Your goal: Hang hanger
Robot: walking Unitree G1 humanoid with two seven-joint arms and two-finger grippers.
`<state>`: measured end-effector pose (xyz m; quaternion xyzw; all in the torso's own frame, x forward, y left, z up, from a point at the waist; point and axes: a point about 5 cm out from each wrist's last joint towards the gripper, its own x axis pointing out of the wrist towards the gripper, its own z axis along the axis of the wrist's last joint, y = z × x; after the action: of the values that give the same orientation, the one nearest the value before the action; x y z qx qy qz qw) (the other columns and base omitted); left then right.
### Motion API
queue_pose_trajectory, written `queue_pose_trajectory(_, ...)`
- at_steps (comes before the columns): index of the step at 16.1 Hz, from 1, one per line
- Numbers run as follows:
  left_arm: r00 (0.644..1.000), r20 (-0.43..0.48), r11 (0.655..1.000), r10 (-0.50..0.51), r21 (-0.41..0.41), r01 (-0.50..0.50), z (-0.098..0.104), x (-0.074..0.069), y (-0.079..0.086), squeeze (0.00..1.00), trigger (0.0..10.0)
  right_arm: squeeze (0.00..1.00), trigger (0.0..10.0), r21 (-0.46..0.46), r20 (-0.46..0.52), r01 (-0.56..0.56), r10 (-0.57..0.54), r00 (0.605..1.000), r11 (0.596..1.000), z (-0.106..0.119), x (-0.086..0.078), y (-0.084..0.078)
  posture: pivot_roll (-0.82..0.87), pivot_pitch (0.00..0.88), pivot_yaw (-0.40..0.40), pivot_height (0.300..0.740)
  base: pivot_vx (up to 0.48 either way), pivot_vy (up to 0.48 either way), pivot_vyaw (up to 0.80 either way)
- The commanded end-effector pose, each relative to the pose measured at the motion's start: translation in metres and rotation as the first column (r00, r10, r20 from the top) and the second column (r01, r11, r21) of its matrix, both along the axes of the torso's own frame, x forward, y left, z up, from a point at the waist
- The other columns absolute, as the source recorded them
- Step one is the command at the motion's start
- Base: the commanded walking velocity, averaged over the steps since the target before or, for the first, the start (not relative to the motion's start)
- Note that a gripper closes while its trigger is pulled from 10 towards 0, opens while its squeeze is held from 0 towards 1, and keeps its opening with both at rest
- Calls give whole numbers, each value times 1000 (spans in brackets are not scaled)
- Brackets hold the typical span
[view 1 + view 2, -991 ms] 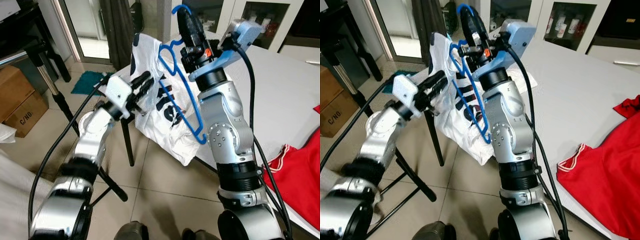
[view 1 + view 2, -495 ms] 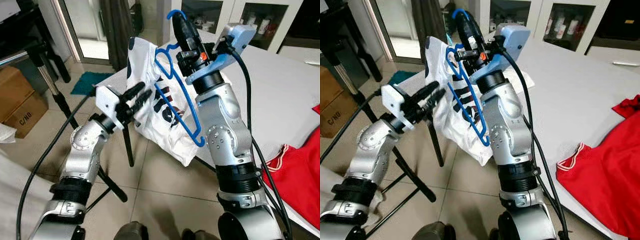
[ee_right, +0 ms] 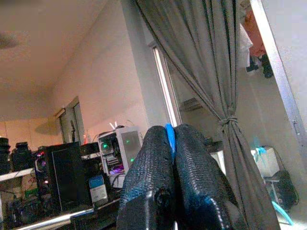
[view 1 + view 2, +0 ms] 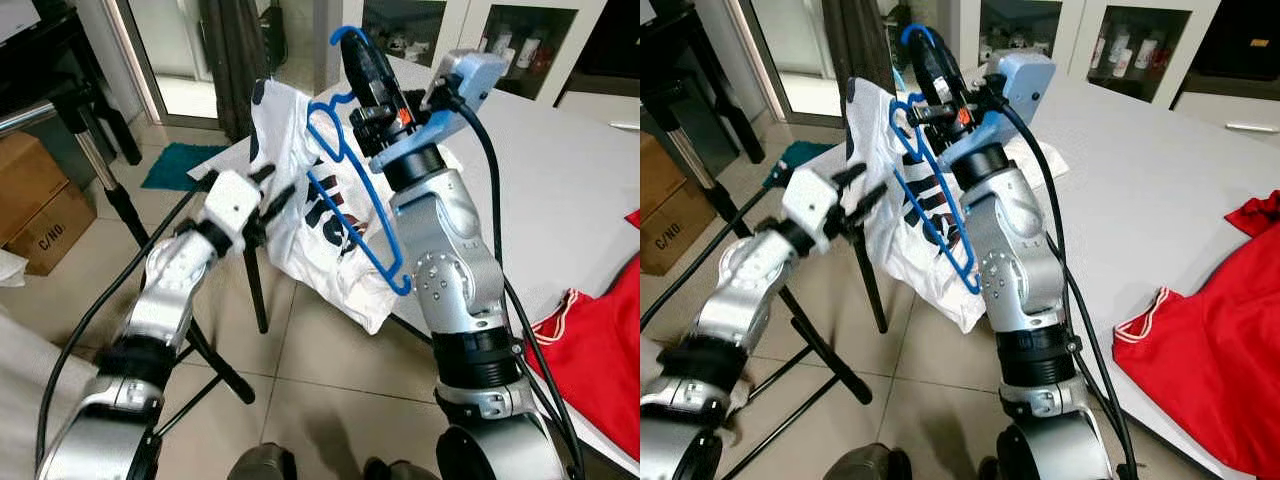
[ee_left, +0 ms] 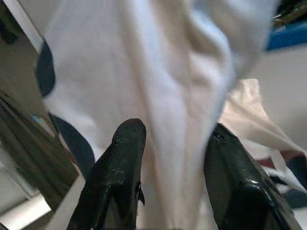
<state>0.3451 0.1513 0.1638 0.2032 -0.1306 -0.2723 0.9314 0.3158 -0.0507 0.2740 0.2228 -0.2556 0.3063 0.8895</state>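
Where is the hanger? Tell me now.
The blue hanger is held up by its hook in the right gripper, ahead over the table edge, with the white shirt draped on it; the left gripper reaches at the shirt.

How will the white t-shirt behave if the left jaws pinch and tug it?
Probably floppy: the white t-shirt hangs in folds from the blue hanger held by the right gripper. Likely light. A tug by the left gripper may swing it or slide it off.
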Motion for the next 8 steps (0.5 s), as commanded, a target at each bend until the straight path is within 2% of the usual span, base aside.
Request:
queue_pose_trajectory(1,1000,25,1000,11,-6,-10,4,4,-3,0,10000,0,10000,-1,28,-31,31,999,1000,4,-6,2,16,0,25,740,0,0,0)
queue_pose_trajectory(2,1000,28,1000,6,-13,-5,5,4,-4,0,4157,0,10000,-4,26,-34,34,999,999,4,-6,1,16,0,23,740,0,0,0)
queue_pose_trajectory(3,999,35,1000,-3,-24,3,6,4,-5,0,0,0,10000,-14,23,-39,39,999,999,2,-7,1,14,0,22,740,0,0,0)
queue_pose_trajectory(5,999,51,999,-14,-30,16,6,3,-5,0,0,0,10000,-34,15,-48,49,999,998,-2,-9,0,14,0,21,740,0,0,0)
queue_pose_trajectory(8,997,70,1000,-16,-17,18,6,-3,10,0,0,0,10000,-60,-5,-38,37,999,997,-9,-10,-11,20,0,17,740,0,0,0)
